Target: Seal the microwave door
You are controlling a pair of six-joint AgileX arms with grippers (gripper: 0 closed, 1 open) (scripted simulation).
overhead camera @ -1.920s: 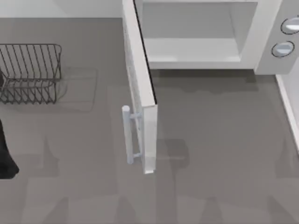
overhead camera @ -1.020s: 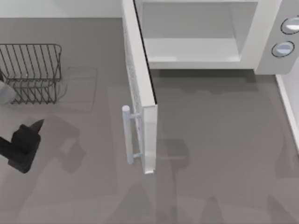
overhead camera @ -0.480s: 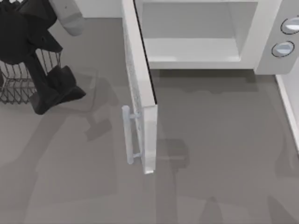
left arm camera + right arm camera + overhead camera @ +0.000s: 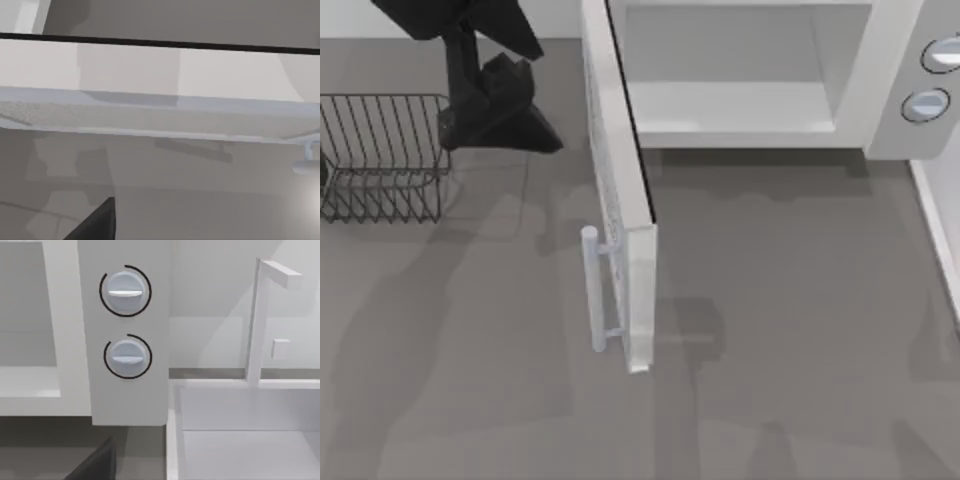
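Door open, left arm positioned outside it; closure not yet made.

At far left stands the wire rack (image 4: 382, 155), untouched. My left gripper (image 4: 495, 110) sits beside it on the door's outer side, presumably staged to push; whether its fingers are apart I cannot tell. The microwave door (image 4: 618, 190) stands open, edge-on, long axis running from the microwave (image 4: 880, 80) toward the table's front, handle (image 4: 591, 290) facing left.

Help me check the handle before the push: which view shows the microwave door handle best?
The top view: the handle stands whole on the open microwave door. The left wrist view catches its end.
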